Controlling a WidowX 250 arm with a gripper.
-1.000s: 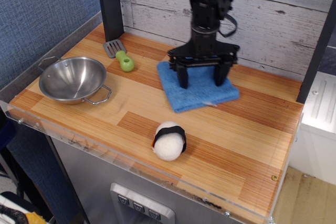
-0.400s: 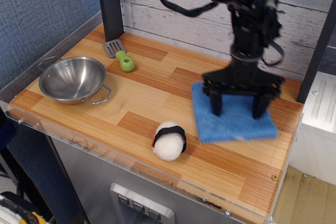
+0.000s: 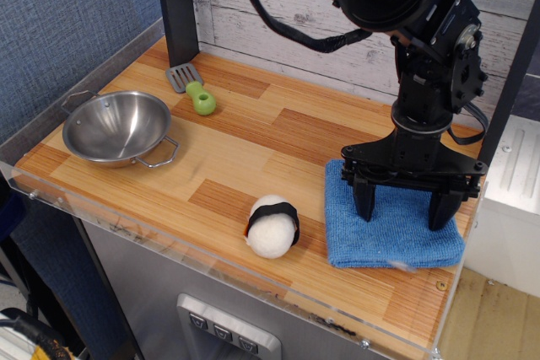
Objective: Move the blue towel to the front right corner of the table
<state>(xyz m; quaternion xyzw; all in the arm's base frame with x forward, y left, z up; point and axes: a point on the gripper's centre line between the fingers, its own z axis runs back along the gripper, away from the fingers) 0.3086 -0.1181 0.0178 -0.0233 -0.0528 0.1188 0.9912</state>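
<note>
The blue towel [image 3: 395, 240] lies flat on the striped wooden table [image 3: 253, 145], near its front right corner, with a small white tag at its front edge. My black gripper [image 3: 402, 206] stands upright over the towel. Its jaws are spread wide, and both fingertips [image 3: 364, 206] press down on the cloth, one near each side. Nothing is pinched between them.
A white ball with a black band [image 3: 272, 227] sits just left of the towel near the front edge. A steel bowl [image 3: 118, 128] stands at the left. A green-handled spatula [image 3: 199, 97] lies at the back left beside a dark post [image 3: 175, 6]. A clear rim edges the table.
The gripper has slid from the back middle of the table to the front right. The towel has moved with it under its fingertips. The other objects have not moved.
</note>
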